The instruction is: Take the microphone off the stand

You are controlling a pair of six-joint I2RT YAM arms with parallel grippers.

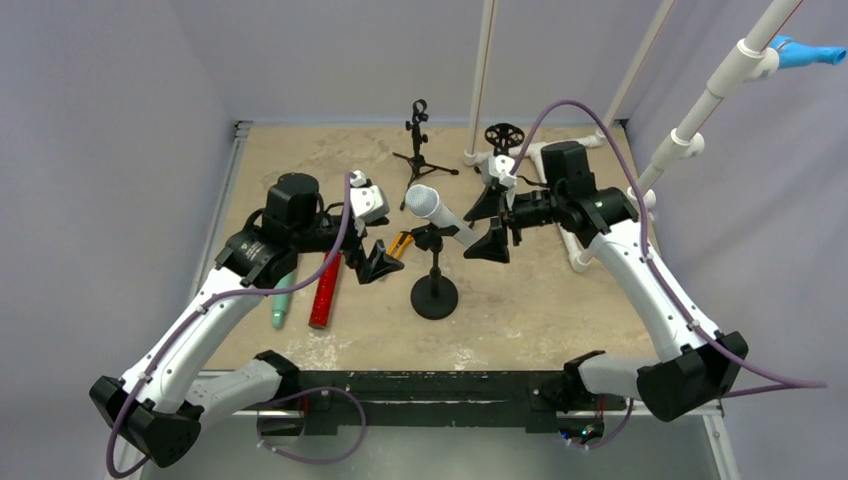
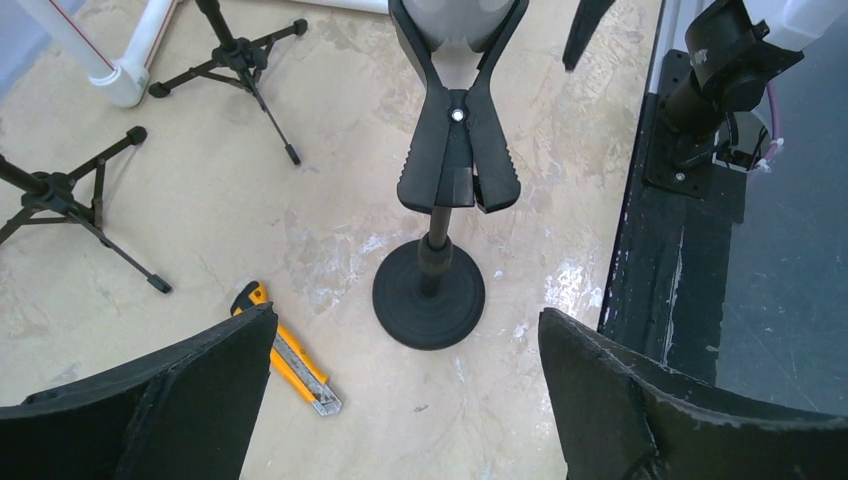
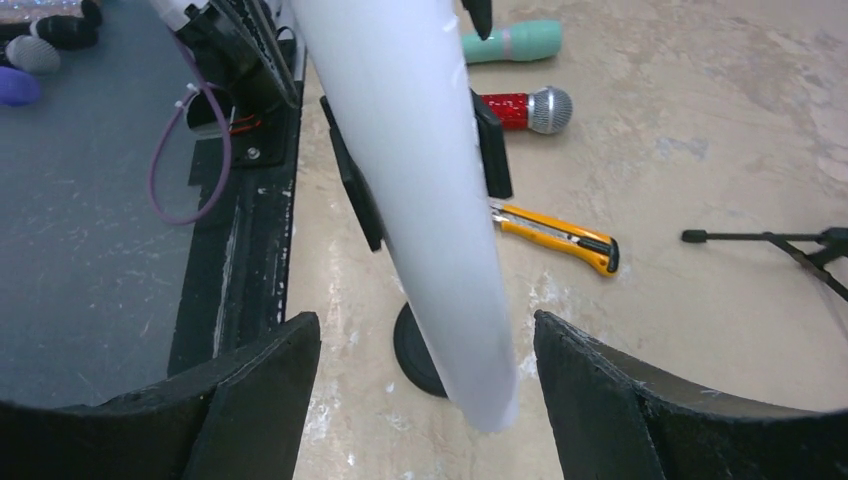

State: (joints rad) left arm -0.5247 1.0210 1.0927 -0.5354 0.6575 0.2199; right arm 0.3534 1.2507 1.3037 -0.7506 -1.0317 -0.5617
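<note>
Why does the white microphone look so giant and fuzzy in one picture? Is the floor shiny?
Right wrist view: the microphone sits very near the lens, so it looks huge and soft-edged. Top view: it looks small and sharp. Left wrist view: pale shiny patches on the table beside the stand.

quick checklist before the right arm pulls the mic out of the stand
1. Microphone seated in clip: ok.
2. Right gripper straddling microphone handle: ok.
3. Right gripper shut on handle: not ok, gaps on both sides.
4. Left gripper bracing stand: not ok, open and short of it.
5. Base sitting flat: ok.
6. Utility knife apart from base: ok.
</note>
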